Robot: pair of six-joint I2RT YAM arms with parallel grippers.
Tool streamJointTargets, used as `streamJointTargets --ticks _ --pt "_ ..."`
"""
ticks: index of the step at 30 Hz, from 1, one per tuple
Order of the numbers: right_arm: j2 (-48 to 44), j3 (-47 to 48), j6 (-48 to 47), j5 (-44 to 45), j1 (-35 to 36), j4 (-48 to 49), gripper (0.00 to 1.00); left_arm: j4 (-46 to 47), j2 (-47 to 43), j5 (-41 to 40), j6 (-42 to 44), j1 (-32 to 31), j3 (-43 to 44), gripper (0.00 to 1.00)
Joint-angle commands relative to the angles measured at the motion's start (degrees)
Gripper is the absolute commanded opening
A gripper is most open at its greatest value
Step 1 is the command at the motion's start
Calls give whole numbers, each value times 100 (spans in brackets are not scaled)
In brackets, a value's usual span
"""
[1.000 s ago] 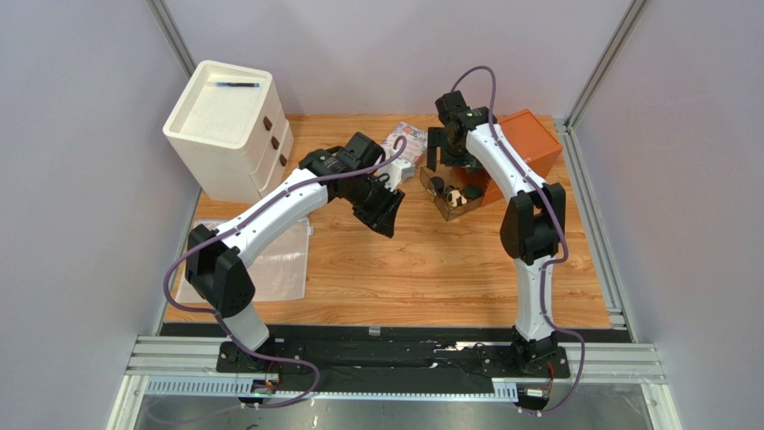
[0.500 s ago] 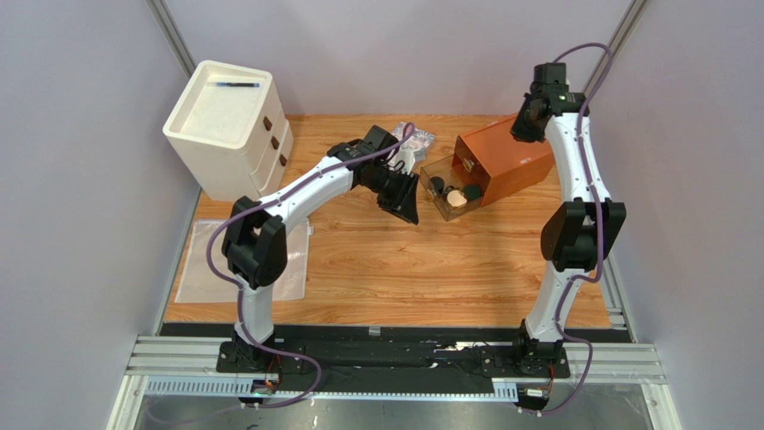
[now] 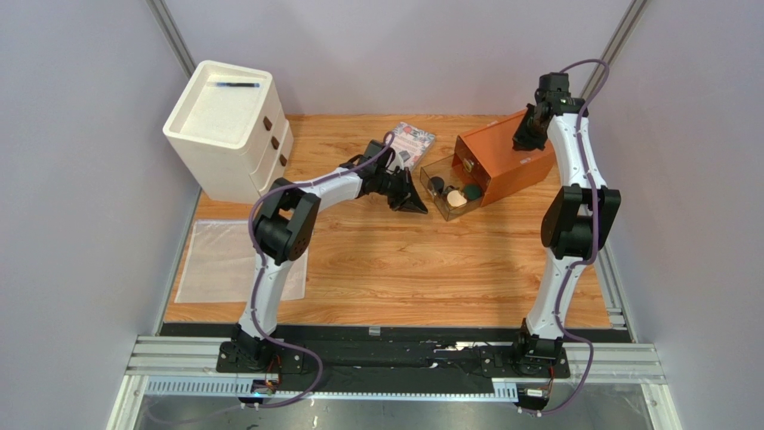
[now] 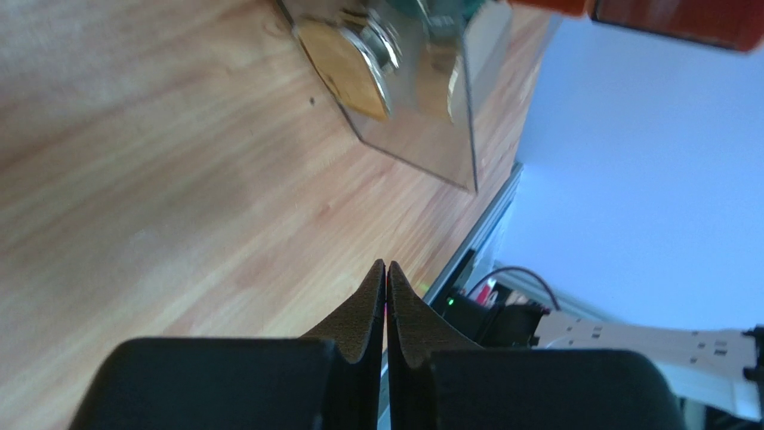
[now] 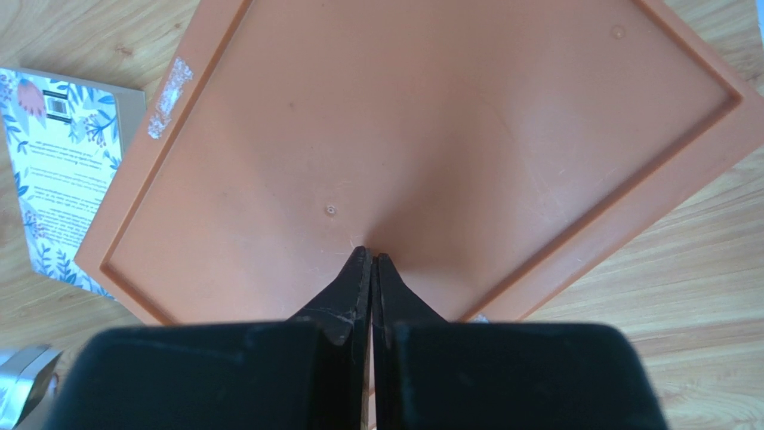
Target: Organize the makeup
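Note:
A clear drawer (image 3: 446, 212) stands pulled out of the orange box (image 3: 502, 166). In it lie the makeup pieces that show: a gold-rimmed compact (image 3: 455, 198), a dark-green disc (image 3: 473, 191) and a small black jar (image 3: 437, 184). My left gripper (image 3: 420, 204) is shut and empty, low over the wood just left of the drawer's front. In the left wrist view its tips (image 4: 386, 265) point at the clear drawer (image 4: 430, 134), where the compact (image 4: 345, 63) shows through the wall. My right gripper (image 5: 369, 255) is shut and empty, tips at the orange box (image 5: 466, 134) top.
A white drawer cabinet (image 3: 229, 134) stands at the back left with a thin black pen (image 3: 238, 85) on top. A floral booklet (image 3: 412, 141) lies behind the left gripper. A clear plastic sheet (image 3: 215, 264) lies at the table's left edge.
My left arm has stretched out lower toward the drawer and its gripper has shut. My right arm has swung from over the drawer to the box's far top and shut.

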Motion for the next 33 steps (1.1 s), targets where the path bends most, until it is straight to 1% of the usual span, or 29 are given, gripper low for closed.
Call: streamJointTargets --ticks 1,7,10,11,13,16,17,19,23,26,27,29,30,31,33 --pt "197 37 -56 -269 -48 -157 0 876 402 -118 -1107 -31 485 4" --pt "188 -7 -47 -410 -92 -157 0 656 877 -550 -1520 -84 1021 2" --pt "206 -60 -30 -480 -101 -165 0 324 1254 -594 -1573 -224 1723 2" --pt "223 -86 -12 -506 -101 -174 0 226 1516 -628 -1608 -321 2186 2" --pt "250 -95 -3 -568 -101 -174 0 15 1772 -672 -1696 -426 2663 2" --pt "232 -113 -56 -542 -101 -227 0 -30 2300 -725 -2029 -585 3663 3" --pt "232 -122 -82 -542 -101 -236 0 -12 2553 -708 -2256 -620 3824 3" --pt "232 -122 -82 -551 -109 -253 0 242 2740 -699 -2643 -699 4070 4" --pt "241 -113 -91 -577 -109 -253 0 822 2977 -725 -3171 -779 4080 4" --pt "241 -104 -91 -603 -109 -253 0 937 3057 -682 -3199 -787 4247 6" --pt "250 -95 -91 -612 -109 -253 0 963 3083 -664 -3216 -787 4308 8" --pt "267 -113 -91 -621 -109 -253 0 981 3197 -646 -3330 -787 4554 9" --pt "285 -113 -100 -656 -109 -253 0 1051 3250 -655 -3366 -796 4642 12" --pt "303 -113 -117 -717 -109 -253 0 1077 3363 -646 -3462 -814 4834 13" --pt "329 -130 -109 -726 -109 -253 0 1226 3470 -594 -3594 -814 4941 13"
